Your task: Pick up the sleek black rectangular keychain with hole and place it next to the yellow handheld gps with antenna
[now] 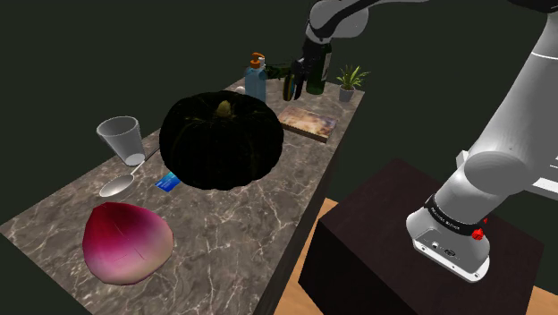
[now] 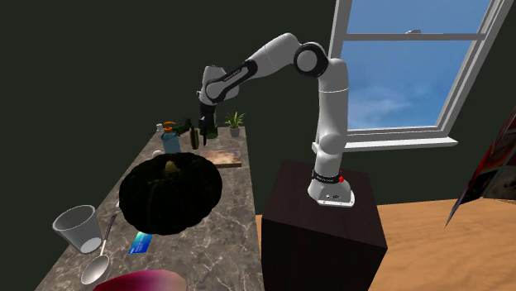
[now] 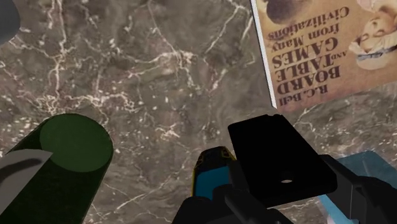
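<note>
My gripper (image 3: 283, 194) is shut on the black rectangular keychain (image 3: 273, 156), a flat black slab with a small hole near the held end. It hangs above the marble counter (image 3: 146, 70). Just beneath it, partly hidden by one finger (image 3: 210, 207), lies a yellow device with a blue face, the gps (image 3: 212, 167). In the shoulder view the gripper (image 1: 300, 87) hovers at the counter's far end, between the blue bottle (image 1: 256, 80) and the book (image 1: 308, 121). In the second exterior view the gripper (image 2: 198, 135) points down there.
A dark green cylinder (image 3: 70, 162) stands close beside the gps. The games book (image 3: 324, 51) lies just past the keychain. A huge dark pumpkin (image 1: 222, 139) fills mid-counter. A potted plant (image 1: 350, 80), cup (image 1: 121, 137), spoon (image 1: 118, 185), blue card (image 1: 166, 183) and pink-red object (image 1: 127, 242) share the counter.
</note>
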You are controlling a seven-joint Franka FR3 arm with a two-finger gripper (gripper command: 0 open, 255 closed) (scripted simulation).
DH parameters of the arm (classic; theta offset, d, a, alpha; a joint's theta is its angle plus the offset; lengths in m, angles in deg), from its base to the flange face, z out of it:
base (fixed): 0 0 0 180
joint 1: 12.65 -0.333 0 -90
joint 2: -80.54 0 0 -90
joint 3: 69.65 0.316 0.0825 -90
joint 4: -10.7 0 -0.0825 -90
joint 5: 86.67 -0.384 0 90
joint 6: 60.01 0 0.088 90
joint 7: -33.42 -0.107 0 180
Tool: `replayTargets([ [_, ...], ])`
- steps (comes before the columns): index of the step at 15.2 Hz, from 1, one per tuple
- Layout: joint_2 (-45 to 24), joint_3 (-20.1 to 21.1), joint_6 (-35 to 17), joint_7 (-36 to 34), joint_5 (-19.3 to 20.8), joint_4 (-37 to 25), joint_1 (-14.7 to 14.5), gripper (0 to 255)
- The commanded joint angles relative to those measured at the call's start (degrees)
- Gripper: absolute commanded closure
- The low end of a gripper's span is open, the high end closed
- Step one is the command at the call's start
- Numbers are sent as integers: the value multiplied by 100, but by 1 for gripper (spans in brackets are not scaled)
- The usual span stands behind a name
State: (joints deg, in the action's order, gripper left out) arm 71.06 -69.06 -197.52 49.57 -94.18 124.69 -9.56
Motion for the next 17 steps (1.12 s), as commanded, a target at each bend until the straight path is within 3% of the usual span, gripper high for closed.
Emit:
replayTargets([
  [1, -65, 6, -142, 18, -16, 74, -2, 255],
  [6, -267, 20, -501, 77, -65, 233, 0, 255],
  [14, -267, 20, -501, 77, -65, 233, 0, 255],
  [15, -267, 20, -501, 77, -65, 233, 0, 0],
  [17, -267, 20, -501, 77, -65, 233, 0, 0],
])
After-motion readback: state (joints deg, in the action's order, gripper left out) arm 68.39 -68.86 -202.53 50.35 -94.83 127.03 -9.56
